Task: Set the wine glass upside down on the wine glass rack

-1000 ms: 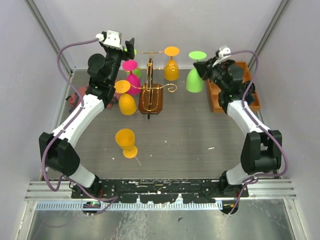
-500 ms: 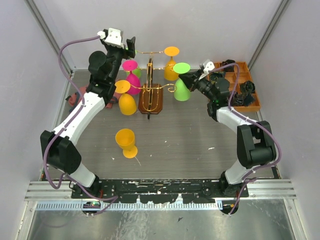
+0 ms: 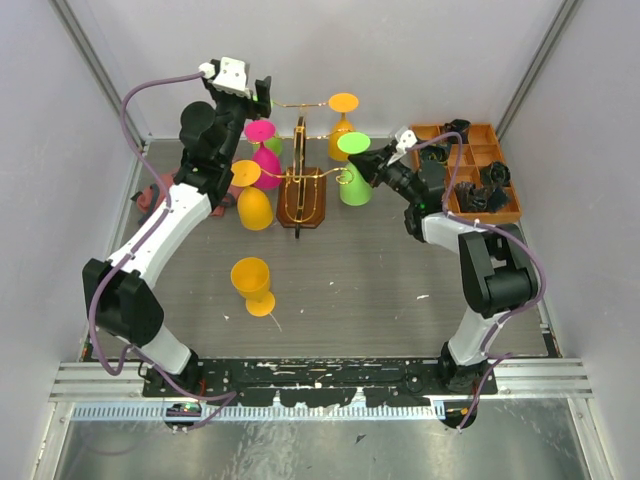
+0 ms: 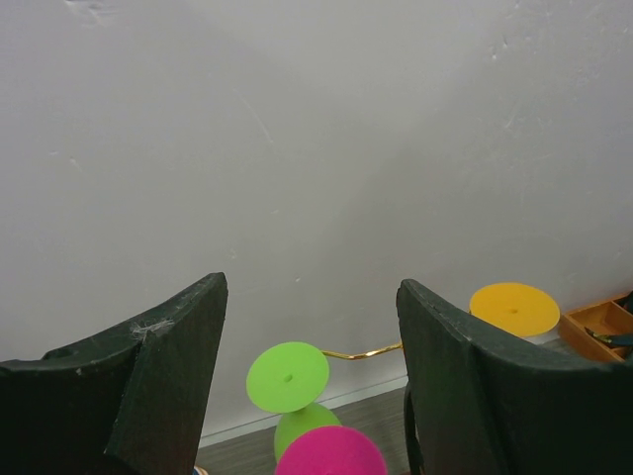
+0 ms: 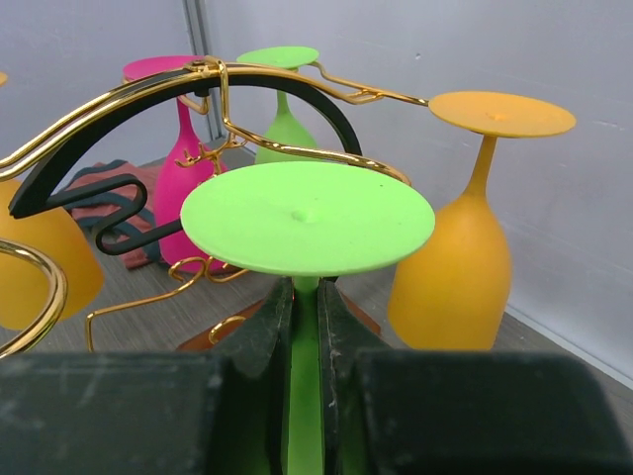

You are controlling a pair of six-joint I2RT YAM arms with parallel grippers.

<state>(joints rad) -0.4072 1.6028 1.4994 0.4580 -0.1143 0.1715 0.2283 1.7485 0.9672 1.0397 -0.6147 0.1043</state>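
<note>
- green wine glass (image 5: 307, 218): bowl hidden under the right gripper (image 5: 305, 302).
- pink glass (image 4: 331, 453): cut off at the bottom.
- orange tray (image 3: 497, 216), table's (image 3: 380, 290) far right corner: contents unreadable.

The green wine glass (image 3: 352, 172) is upside down, flat foot uppermost, just right of the wine glass rack (image 3: 303, 195); its foot is near a curled arm. The rack stands upright; gold wire scrolls on a dark wooden base.

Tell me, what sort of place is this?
Most likely a robot test lab, not a kitchen. Two robot arms are bolted to a metal rail at the table edge, bare grey walls box the table in, and bright glasses crowd a wire rack.
</note>
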